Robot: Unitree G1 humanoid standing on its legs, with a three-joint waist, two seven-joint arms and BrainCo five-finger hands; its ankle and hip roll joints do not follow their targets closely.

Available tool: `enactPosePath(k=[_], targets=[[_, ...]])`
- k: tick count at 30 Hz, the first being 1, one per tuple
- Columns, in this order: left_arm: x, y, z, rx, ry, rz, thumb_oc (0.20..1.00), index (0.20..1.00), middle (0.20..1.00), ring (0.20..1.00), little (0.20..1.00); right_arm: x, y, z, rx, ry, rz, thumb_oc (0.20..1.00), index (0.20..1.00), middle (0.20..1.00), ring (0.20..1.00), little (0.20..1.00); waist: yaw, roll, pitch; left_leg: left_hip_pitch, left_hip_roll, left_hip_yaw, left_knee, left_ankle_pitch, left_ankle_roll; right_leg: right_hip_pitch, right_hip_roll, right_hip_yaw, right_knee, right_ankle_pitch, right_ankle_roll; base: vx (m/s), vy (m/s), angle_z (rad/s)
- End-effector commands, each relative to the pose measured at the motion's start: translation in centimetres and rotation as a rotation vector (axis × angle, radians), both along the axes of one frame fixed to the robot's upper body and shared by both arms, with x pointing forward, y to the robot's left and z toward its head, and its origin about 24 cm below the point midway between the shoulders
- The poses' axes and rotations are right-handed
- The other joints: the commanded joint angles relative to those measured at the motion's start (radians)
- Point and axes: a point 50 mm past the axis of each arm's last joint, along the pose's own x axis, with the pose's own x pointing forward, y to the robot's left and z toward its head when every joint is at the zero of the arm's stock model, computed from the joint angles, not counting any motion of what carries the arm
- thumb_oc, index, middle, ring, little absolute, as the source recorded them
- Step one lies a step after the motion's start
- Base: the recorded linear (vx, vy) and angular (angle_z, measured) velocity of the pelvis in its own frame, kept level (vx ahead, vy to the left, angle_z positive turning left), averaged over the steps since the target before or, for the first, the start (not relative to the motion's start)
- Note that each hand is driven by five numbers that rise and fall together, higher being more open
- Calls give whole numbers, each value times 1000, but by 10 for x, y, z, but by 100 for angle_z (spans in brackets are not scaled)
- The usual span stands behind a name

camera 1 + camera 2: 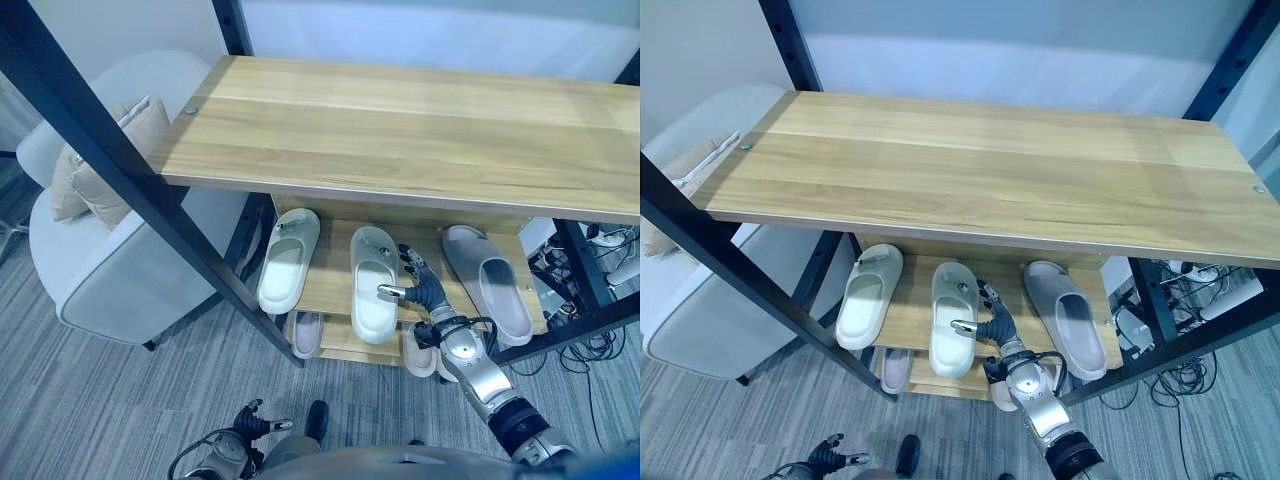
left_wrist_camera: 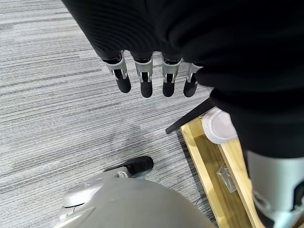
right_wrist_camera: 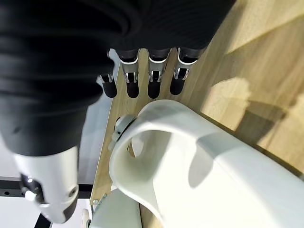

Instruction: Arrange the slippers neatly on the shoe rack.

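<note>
**Slippers on the middle shelf; right hand beside the centre one**

Left eye view: A rack [image 1: 400, 120] of wooden shelves on dark posts is seen from above. Three slippers are laid on the middle shelf [image 1: 330, 285]: a left slipper [image 1: 288, 260] whose heel overhangs the front edge, a centre slipper [image 1: 373, 282] whose heel also passes the edge, and a grey slipper [image 1: 488, 280] set at an angle near the shelf's right end. Bare wood is left between the left and centre slippers. The right hand [image 1: 420, 288] is held in the gap between the centre and grey slippers, fingers extended, thumb pointing at the centre slipper's side. More slippers [image 1: 308, 333] are noted on the lower shelf. The left hand [image 1: 245, 425] is low over the carpet [image 1: 100, 400]. An armchair [image 1: 120, 250] stands just left of the rack.

Right eye view: The same layout is confirmed; the grey slipper's heel reaches the front edge.

Left wrist view: The left hand's fingers [image 2: 145, 80] are straight and released, nothing held, above open carpet.

Right wrist view: The right hand's fingers [image 3: 154, 78] are straight over the wood, past the centre slipper's strap; nothing is grasped.
</note>
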Motion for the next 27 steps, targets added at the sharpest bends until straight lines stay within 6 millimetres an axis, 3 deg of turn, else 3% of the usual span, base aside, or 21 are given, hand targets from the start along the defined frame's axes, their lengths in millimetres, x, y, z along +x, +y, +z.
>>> enactPosePath(k=[1, 3, 5, 9, 13, 19, 20, 21, 27], targets=[[-8, -24, -7, -41, 45, -8, 1000, 1000, 1000, 1000, 1000, 14, -14, 40, -165, -240, 1, 1000, 1000, 1000, 1000, 1000, 14, 20, 40, 51, 61, 62, 14, -95, -35, 25, -41, 8, 5, 25, 59, 7, -10, 6], [-8, -24, -7, -49, 44, -36, 1000, 1000, 1000, 1000, 1000, 10, -35, 28, -346, -205, -14, 1000, 1000, 1000, 1000, 1000, 13, 15, 38, 55, 62, 58, 14, -97, -34, 31, -41, 4, 5, 24, 60, -1, -13, 8], [-6, -23, -6, -54, 41, -49, 1000, 1000, 1000, 1000, 1000, 11, -42, 21, -373, -172, -38, 1000, 1000, 1000, 1000, 1000, 16, 13, 41, 52, 61, 55, 14, -95, -34, 28, -39, 3, 5, 24, 61, 0, 0, 0], [-2, -21, -5, -51, 27, -60, 1000, 1000, 1000, 1000, 1000, 22, -36, 25, -323, -183, -56, 1000, 1000, 1000, 1000, 1000, 37, 7, 52, 25, 58, 39, 14, -85, -38, 14, -38, -12, 5, 26, 59, -19, 33, 5], [-10, -17, -6, -36, 52, -46, 1000, 1000, 1000, 1000, 1000, 23, -37, 31, -250, -207, -100, 1000, 1000, 1000, 1000, 1000, 50, -1, 58, 7, 54, 21, 14, -81, -39, 11, -40, -29, 5, 26, 60, 1, 38, 28], [-6, -14, -5, -34, 37, -21, 1000, 1000, 1000, 1000, 1000, 25, -35, 20, -218, -139, -105, 1000, 1000, 1000, 1000, 1000, 64, -9, 68, -23, 46, 0, 14, -71, -42, -5, -44, -49, 5, 27, 60, 2, 25, 4], [-4, -15, -5, -37, 32, -21, 1000, 1000, 1000, 1000, 1000, 27, -34, 17, -222, -126, -99, 511, 511, 511, 511, 511, 69, -11, 72, -34, 43, -7, 14, -67, -43, -10, -44, -56, 5, 28, 61, -6, 27, 17], [-3, -14, -4, -35, 28, -24, 1000, 1000, 1000, 1000, 1000, 30, -32, 18, -234, -126, -91, 200, 200, 200, 200, 200, 76, -14, 76, -45, 41, -15, 14, -64, -44, -15, -45, -61, 5, 29, 61, 3, 22, 25], [1, -17, -4, -34, 14, -6, 1000, 1000, 1000, 1000, 1000, 39, -24, 20, -281, -151, -131, 200, 200, 200, 200, 200, 95, -16, 85, -73, 29, -46, 14, -58, -46, -23, -51, -90, 5, 29, 63, 6, 35, 20]])
